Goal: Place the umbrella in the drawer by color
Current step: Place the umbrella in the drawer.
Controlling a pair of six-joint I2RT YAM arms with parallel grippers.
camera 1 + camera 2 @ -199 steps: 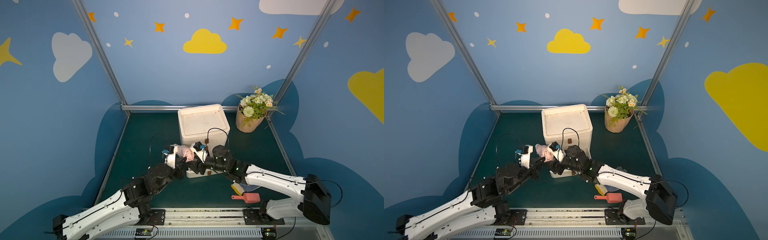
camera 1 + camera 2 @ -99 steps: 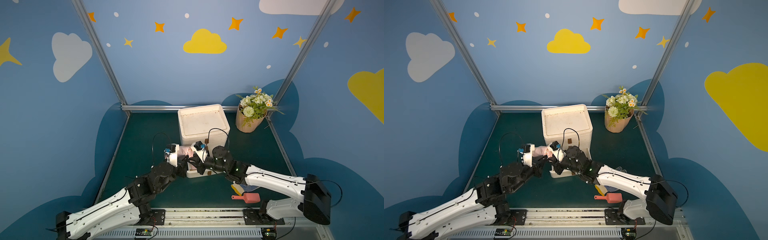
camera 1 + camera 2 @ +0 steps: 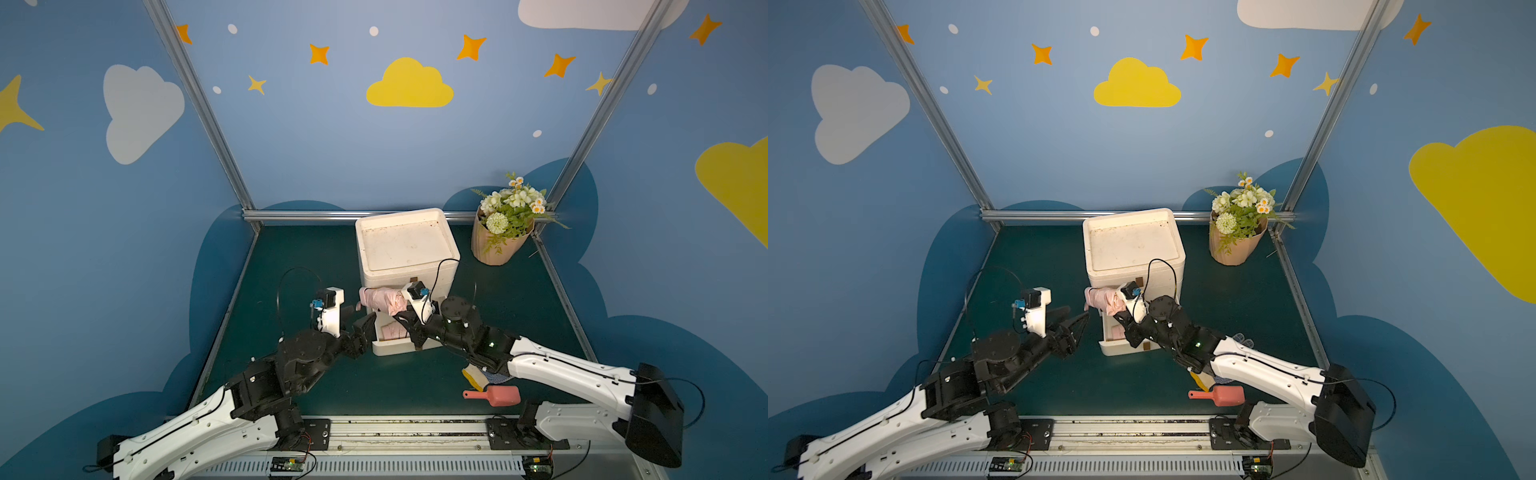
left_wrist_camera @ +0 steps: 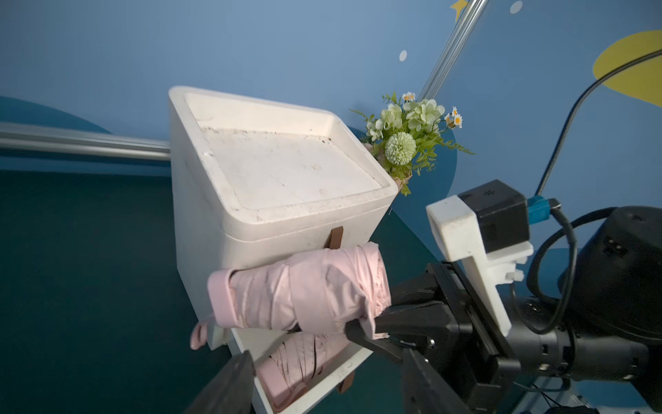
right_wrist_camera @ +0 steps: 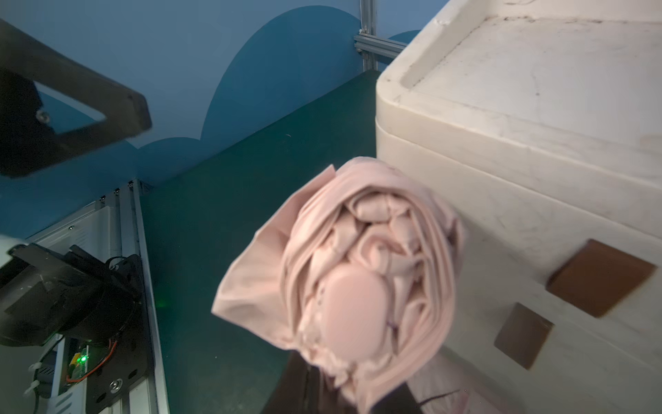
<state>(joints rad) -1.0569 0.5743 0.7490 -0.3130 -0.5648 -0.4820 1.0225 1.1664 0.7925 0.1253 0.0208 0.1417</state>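
**Folded pink umbrella** [image 4: 304, 290]: thin cloth, matt, creased and crumpled at the rolled end.
**End cap** [image 5: 354, 312]: pink plastic, smooth, faint sheen.
**Second pink umbrella** [image 4: 304, 358], in the drawer [image 4: 322, 387]: same matt cloth, pleated.
**Drawer cabinet** [image 4: 200, 222]: white and matt, either foam or plastic, cannot tell which. Its top is scuffed and speckled with dirt.
**Pull tabs** [image 5: 601, 277]: brown, leather-like, matt.
**Tabletop** [image 3: 299, 257]: dark green, matt, felt-like.
**Frame rail** [image 3: 332, 215]: bare metal, brushed sheen.
**Flower pot** [image 3: 494, 249]: tan, ribbed, paper-like wrap.
**Scoop** [image 3: 498, 395]: pink plastic, smooth.
**Arm shells** [image 3: 573, 370]: white plastic, slight gloss.
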